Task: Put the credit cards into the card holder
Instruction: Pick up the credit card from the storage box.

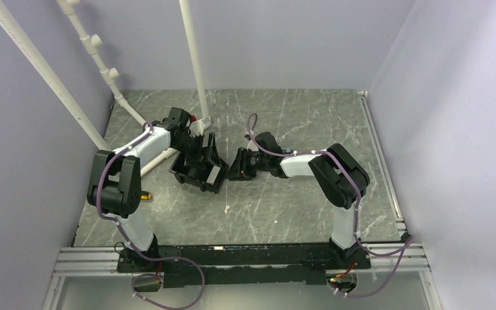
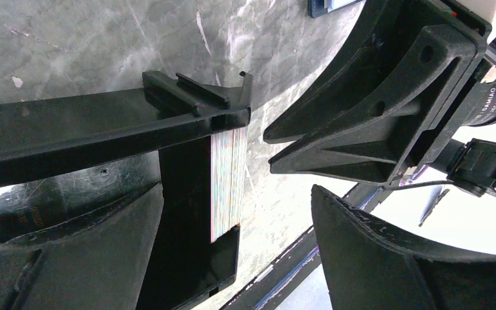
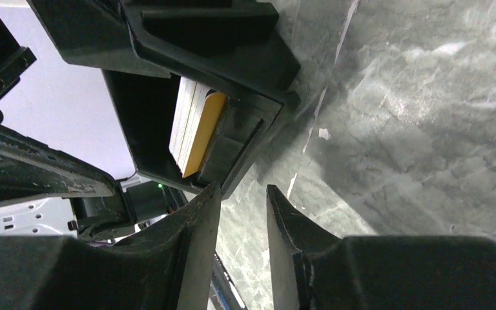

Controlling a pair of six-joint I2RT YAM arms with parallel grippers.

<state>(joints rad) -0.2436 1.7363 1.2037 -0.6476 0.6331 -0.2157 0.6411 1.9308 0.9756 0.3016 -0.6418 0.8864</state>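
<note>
A black bin (image 1: 197, 171) lies tilted at mid-table. The credit cards stand stacked inside it: several whitish ones (image 3: 184, 119) with an orange-tan one (image 3: 205, 132) on the outer side. The stack's edges show in the left wrist view (image 2: 227, 181). My left gripper (image 1: 200, 157) (image 2: 236, 194) is wide open around the bin's end, one finger (image 2: 77, 258) against the bin. My right gripper (image 1: 237, 165) (image 3: 243, 187) is just right of the bin, jaws a narrow gap apart and empty. A dark blue corner (image 2: 328, 6), apparently the card holder, shows at the top edge; it is partly visible beside the right arm in the top view.
White pipes (image 1: 194, 64) stand behind the left arm at the back left. A small yellow object (image 1: 145, 194) lies by the left arm's elbow. Purple walls close the sides and back. The marble tabletop (image 1: 284, 206) extends in front of both grippers.
</note>
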